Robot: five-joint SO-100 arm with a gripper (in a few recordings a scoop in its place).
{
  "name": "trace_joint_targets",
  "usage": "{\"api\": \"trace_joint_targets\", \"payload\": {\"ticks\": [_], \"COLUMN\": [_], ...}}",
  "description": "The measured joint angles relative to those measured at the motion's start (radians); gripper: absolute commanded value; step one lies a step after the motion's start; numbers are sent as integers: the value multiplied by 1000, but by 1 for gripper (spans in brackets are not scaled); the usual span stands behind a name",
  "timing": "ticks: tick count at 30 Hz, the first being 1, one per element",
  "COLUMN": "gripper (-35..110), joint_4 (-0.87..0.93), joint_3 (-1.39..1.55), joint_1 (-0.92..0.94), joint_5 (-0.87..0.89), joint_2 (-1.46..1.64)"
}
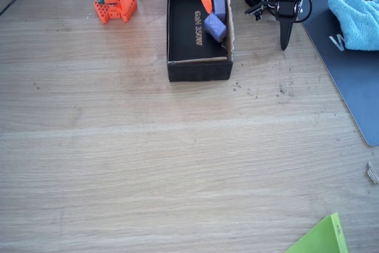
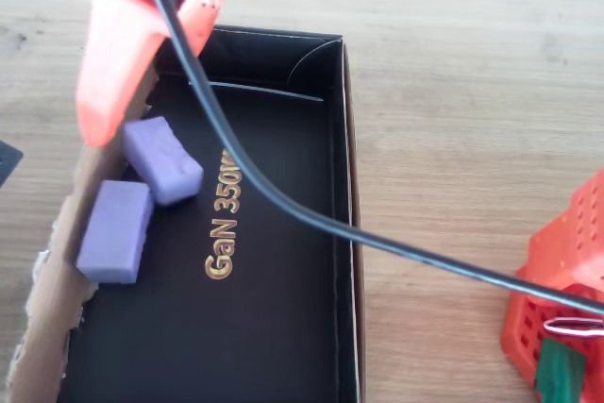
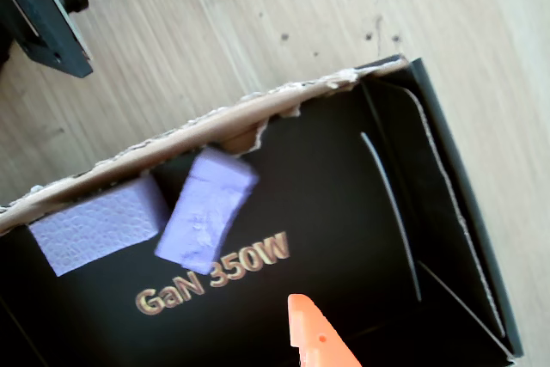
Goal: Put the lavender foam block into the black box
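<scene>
Box contents: black box [image 2: 283,327] holds the lavender foam block [image 2: 162,159], lying loose on its floor beside the torn brown wall, touching a paler block [image 2: 115,231] against the same wall. Wooden table [image 1: 177,164] under the box; blue cloth [image 1: 355,19] well apart. Gripper [image 2: 118,73] above the box, jaws apart, empty.

I see black box [image 2: 283,327] with gold lettering and raw brown edges, blue-violet lavender foam block [image 2: 162,159], paler lavender block [image 2: 115,231] beside it, orange pincer [image 2: 123,44], light wood-grain desk [image 1: 177,164], turquoise cloth [image 1: 355,19].
</scene>
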Motion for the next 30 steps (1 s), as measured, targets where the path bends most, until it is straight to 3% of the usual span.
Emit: {"api": "trace_joint_targets", "payload": {"ticks": [3, 11, 16, 22, 30], "gripper": [39, 0, 0, 0, 0], "joint_4": [2, -15, -20, -26, -301], "joint_3": [23, 324, 477, 626, 851], "joint_1": [2, 163, 397, 767, 1345], "joint_5": [26, 215, 207, 37, -518], "joint_2": [3, 224, 431, 643, 742]}}
